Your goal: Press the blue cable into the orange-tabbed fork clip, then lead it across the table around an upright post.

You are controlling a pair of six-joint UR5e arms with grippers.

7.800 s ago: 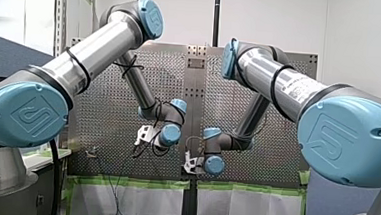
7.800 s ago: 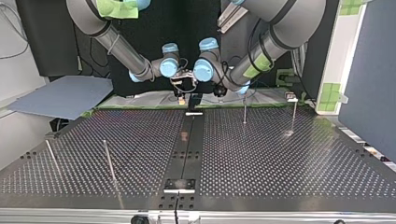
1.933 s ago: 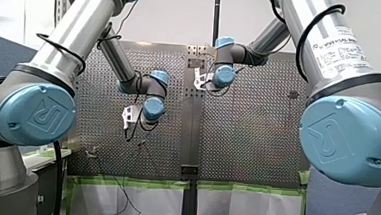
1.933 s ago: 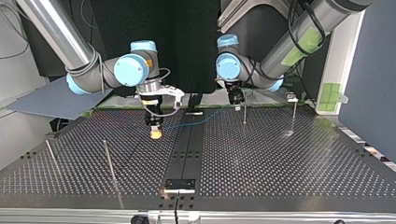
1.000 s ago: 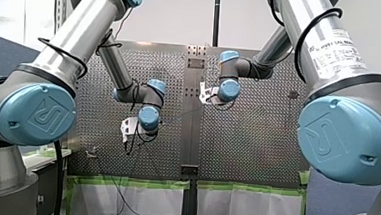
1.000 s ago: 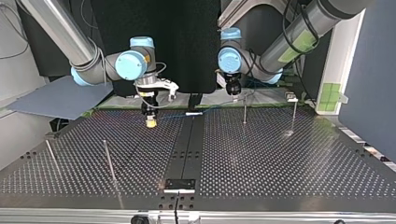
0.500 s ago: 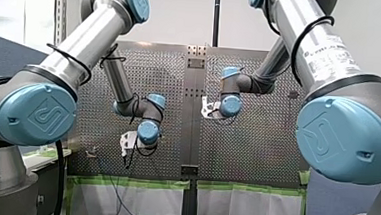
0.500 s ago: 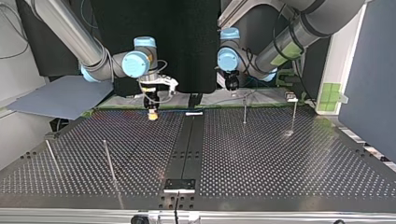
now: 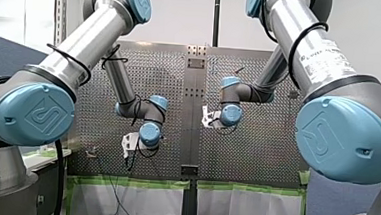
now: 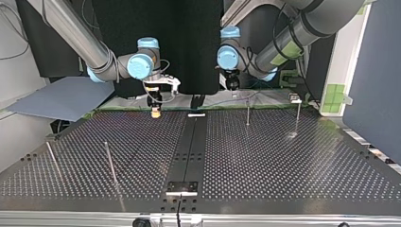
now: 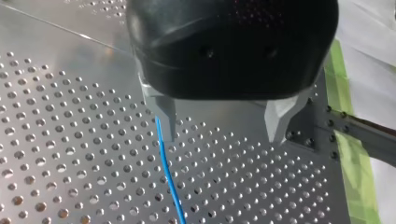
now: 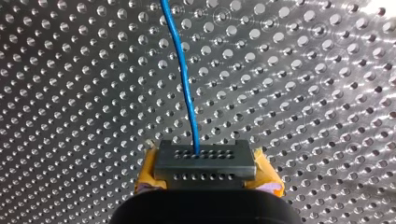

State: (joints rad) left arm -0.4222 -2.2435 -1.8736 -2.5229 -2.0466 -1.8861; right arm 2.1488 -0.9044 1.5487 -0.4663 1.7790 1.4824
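Blue cable (image 12: 184, 84) gripped by 1 gripper only.
Front view: my left arm (image 9: 149, 132) sits lower than 0.5 s ago. Top view: my right gripper (image 10: 154, 112), upper left, has drawn back. Left wrist: my left gripper (image 11: 222, 139) gapes wide, cable beside 1 finger. Right wrist: yellow pads (image 12: 266, 175) hold a grey block that the cable comes out of.

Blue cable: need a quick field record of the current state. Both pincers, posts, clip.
blue cable: leaves the right pincer and runs ahead over the perforated table
right pincer: yellow pads, holding a grey block that the blue cable comes out of
left pincer: open; cable passes along one finger, not clamped
upright posts: four show in the top view; no cable seen around any
fork clip: not made out in any view
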